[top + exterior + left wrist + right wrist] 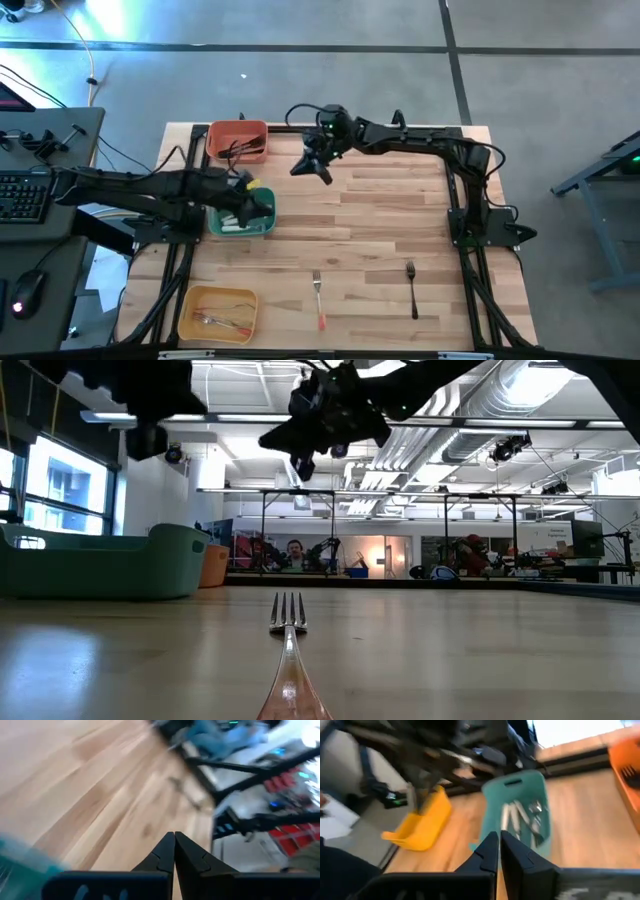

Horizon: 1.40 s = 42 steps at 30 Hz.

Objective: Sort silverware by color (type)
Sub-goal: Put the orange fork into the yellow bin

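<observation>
Silverware is mostly sorted already: white-handled pieces lie in the teal bin [262, 222], dark ones in the orange bin [218, 134] at the far edge, and orange-handled ones in the yellow bin [205, 299] at the near left corner. Two pieces are left on the bare wood of the table [380, 210], near its front edge: an orange-handled fork [318, 298] and, to its right and apart from it, a black fork [411, 287].

From where I stand, the left gripper [243, 186] hangs just over the teal bin, its fingers pressed together with nothing between them, as its own wrist camera shows plainly. The right gripper [312, 163] is held up off the table near the orange bin, its jaws likewise pressed together and empty. Neither one carries anything.

I'd say the job is between pieces: a drop looks finished and the next pickup has not begun. The next move calls for one arm to reach toward the front of the table, spread its fingers, come down over a fork's thin handle and pinch it off the flat wood. By colour, the orange-handled fork should go to the yellow bin and the black fork to the orange bin. Both forks lie flat, so the fingers would need to get right down to the surface.
</observation>
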Tool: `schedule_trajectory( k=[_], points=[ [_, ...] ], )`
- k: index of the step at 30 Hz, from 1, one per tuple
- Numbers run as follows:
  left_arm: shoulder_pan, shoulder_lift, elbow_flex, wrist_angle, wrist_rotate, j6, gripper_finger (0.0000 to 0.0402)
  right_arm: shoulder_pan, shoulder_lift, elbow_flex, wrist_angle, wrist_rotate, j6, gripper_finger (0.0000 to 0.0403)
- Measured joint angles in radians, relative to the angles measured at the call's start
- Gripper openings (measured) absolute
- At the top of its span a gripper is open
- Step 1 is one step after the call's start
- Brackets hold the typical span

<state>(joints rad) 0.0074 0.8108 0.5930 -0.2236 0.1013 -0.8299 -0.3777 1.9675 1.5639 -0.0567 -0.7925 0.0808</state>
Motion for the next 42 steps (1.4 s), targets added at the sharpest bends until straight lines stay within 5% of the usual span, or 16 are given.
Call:
schedule_trajectory(
  k=[8, 16, 28, 35, 42],
  points=[
    [0.114, 0.006, -0.107, 0.426, 0.289, 0.195, 0.0, 0.116, 0.0, 0.0, -0.087, 0.344, 0.103, 0.0],
    [0.184, 0.007, -0.215, 0.773, 0.469, 0.164, 0.0, 0.241, 0.0, 0.0, -0.082, 0.603, 0.348, 0.0],
    [0.198, -0.03, -0.319, 0.928, 0.329, 0.108, 0.0, 0.305, 0.0, 0.0, -0.088, 0.631, 0.412, 0.0],
    [0.22, -0.095, -0.319, 0.871, 0.24, 0.15, 0.0, 0.323, 0.0, 0.0, -0.101, 0.628, 0.396, 0.0],
    [0.249, -0.157, -0.32, 0.821, 0.28, 0.194, 0.0, 0.433, 0.0, 0.0, -0.223, 0.799, 0.528, 0.0]
  ],
)
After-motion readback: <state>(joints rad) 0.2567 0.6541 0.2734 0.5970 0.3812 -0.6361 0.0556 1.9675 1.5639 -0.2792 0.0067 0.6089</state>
